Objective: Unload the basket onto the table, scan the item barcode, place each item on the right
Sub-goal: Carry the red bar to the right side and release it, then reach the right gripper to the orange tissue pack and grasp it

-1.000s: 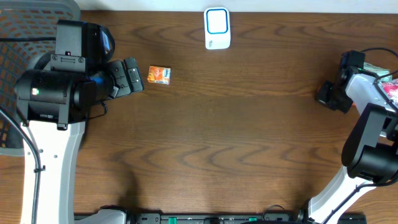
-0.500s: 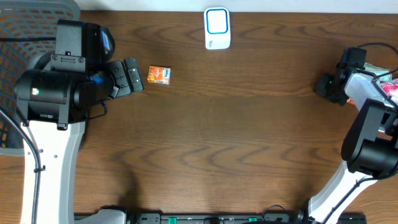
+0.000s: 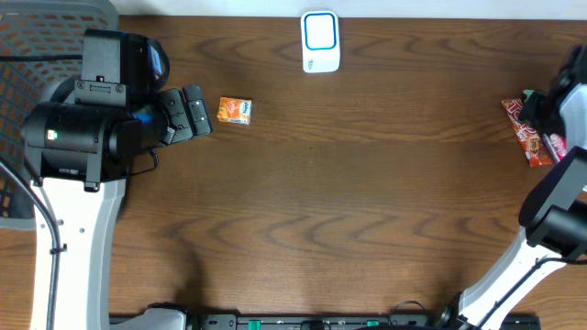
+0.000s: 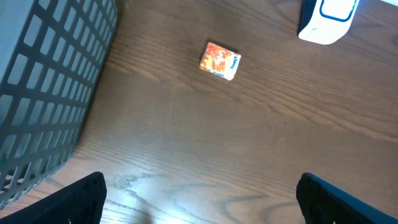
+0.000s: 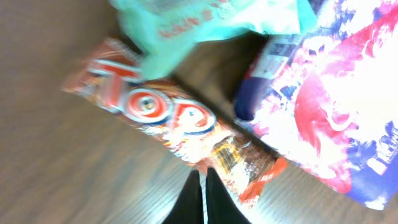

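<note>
i had my left claw [image 3: 200, 112] spread and aimed at the box [image 3: 235, 111] lying just ahead on the desk [image 3: 348, 183], near the scanner [image 3: 320, 41], while my right claw [image 5: 202, 180] hung pressed together, empty, over a bar [image 5: 174, 118].

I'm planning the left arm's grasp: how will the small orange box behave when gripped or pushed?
The box looks like a small carton with crisp edges, so probably stiff yet light. It lies flat on a broad face, so rolling or tipping seems unlikely. On the smooth table a nudge would likely slide it.
</note>
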